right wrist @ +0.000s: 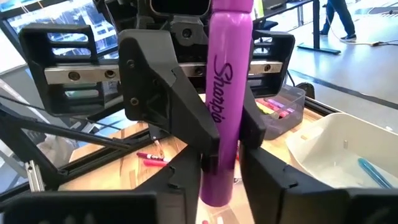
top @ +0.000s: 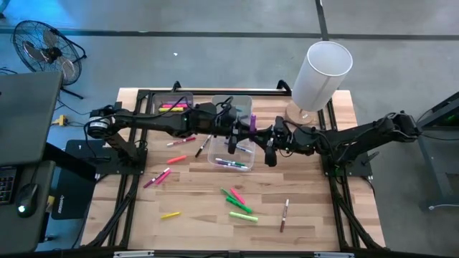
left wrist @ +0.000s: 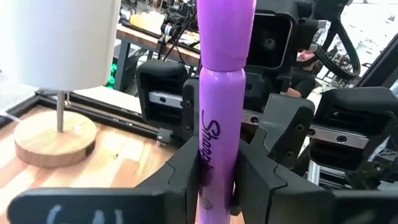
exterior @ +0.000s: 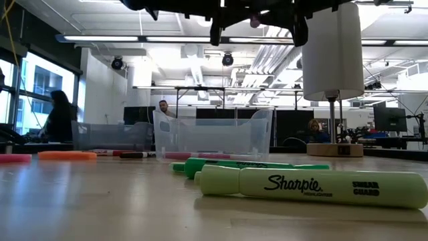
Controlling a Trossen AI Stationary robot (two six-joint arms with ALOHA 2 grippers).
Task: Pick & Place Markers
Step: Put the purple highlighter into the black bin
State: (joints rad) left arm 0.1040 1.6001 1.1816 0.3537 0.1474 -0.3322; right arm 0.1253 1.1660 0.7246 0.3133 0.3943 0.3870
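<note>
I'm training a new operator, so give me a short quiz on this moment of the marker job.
1. What colour is the marker between the left gripper and the right gripper? A green, B purple, C yellow.
2. True or false: the left gripper is shut on that marker.
3. Fill in: the white-shaded thing on a round wooden base at the table's far right is a ___.

Key: 1 B. 2 true. 3 lamp.
</note>
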